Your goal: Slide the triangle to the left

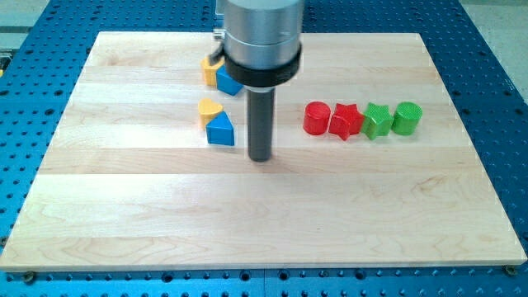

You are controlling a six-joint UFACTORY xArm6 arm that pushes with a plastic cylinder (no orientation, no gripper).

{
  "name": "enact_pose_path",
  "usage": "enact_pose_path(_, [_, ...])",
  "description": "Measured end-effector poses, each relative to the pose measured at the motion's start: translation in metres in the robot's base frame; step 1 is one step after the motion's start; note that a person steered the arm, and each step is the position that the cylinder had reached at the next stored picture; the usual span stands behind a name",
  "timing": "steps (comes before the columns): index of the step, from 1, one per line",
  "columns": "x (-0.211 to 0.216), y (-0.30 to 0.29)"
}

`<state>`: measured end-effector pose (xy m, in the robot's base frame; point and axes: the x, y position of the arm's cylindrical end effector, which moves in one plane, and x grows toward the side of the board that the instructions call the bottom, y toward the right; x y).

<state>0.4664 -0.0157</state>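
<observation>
A blue triangle block (220, 129) lies left of the board's middle, touching a yellow heart-shaped block (209, 110) at its upper left. My tip (261, 157) rests on the board just to the right of the blue triangle, a small gap apart. The rod hangs from a grey and black cylinder (261, 37) at the view's top.
A yellow block (210, 72) and a blue block (228, 82) sit together near the top, partly hidden by the arm. At the right stand a red cylinder (317, 118), a red star (346, 121), a green star-like block (377, 120) and a green cylinder (407, 117) in a row.
</observation>
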Motion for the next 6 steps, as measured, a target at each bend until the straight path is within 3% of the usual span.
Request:
enact_pose_path(3, [-0.040,-0.035])
enact_pose_path(5, [-0.019,-0.063])
enact_pose_path(6, [0.016,-0.025])
